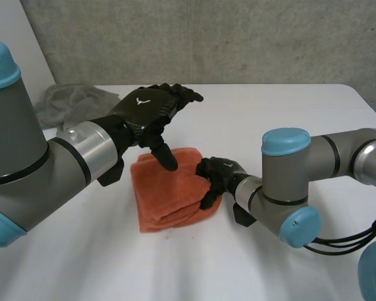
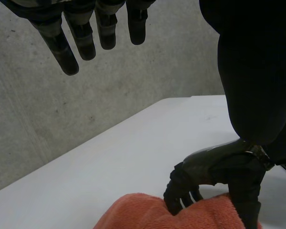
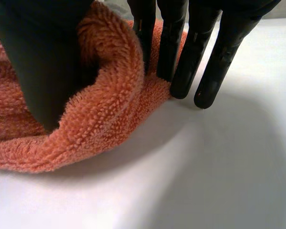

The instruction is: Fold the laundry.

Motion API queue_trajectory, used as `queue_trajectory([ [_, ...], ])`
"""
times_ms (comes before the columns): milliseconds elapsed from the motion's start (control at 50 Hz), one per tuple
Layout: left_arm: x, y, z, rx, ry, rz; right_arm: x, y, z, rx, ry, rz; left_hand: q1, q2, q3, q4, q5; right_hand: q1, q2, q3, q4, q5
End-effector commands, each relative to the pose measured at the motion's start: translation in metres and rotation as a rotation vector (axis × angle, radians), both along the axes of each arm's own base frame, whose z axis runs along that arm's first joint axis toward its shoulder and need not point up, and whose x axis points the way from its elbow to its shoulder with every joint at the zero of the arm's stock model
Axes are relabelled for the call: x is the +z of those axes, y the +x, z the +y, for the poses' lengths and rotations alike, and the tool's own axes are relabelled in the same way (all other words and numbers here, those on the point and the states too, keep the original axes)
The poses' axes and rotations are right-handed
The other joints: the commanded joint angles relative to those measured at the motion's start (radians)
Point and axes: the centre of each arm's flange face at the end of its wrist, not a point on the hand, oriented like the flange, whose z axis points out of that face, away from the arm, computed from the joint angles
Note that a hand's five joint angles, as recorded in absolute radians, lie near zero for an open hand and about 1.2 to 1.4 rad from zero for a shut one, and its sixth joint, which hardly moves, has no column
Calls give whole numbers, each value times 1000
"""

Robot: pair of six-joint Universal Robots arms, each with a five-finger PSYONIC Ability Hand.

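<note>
1 orange terry towel [image 1: 169,191] lies folded into a thick, roughly square stack near the middle of the white table [image 1: 288,119]. Its pile is fuzzy, and its layered edges show along the near side. The right hand [image 1: 214,175] is at the towel's right edge, clamping a bunched fold between its thumb and straight fingers [image 3: 169,47]. The left hand [image 1: 149,110] hangs above the towel's far-left part with its fingers spread and straight, holding nothing. Its thumb points down at the cloth; I cannot tell whether it touches. 1 crumpled grey cloth [image 1: 72,103] sits at the table's far left, well apart. That makes 2 cloths and 2 hands.
</note>
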Motion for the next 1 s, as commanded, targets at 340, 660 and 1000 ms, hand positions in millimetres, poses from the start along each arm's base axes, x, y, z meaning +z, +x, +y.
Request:
queue_trajectory([
  [340, -4, 1, -3, 7, 6, -4, 31, 1, -58, -25, -207, -22, 9, 3, -2, -15, -29, 838, 726, 725, 725, 778],
  [660, -10, 0, -5, 9, 22, -15, 28, -150, -219, -501, -294, 92, 12, 6, 1, -12, -26, 838, 726, 725, 725, 778],
  [1000, -19, -2, -8, 9, 43, -26, 38, -309, -269, -992, -437, 218, 12, 6, 1, -12, -26, 838, 726, 725, 725, 778],
])
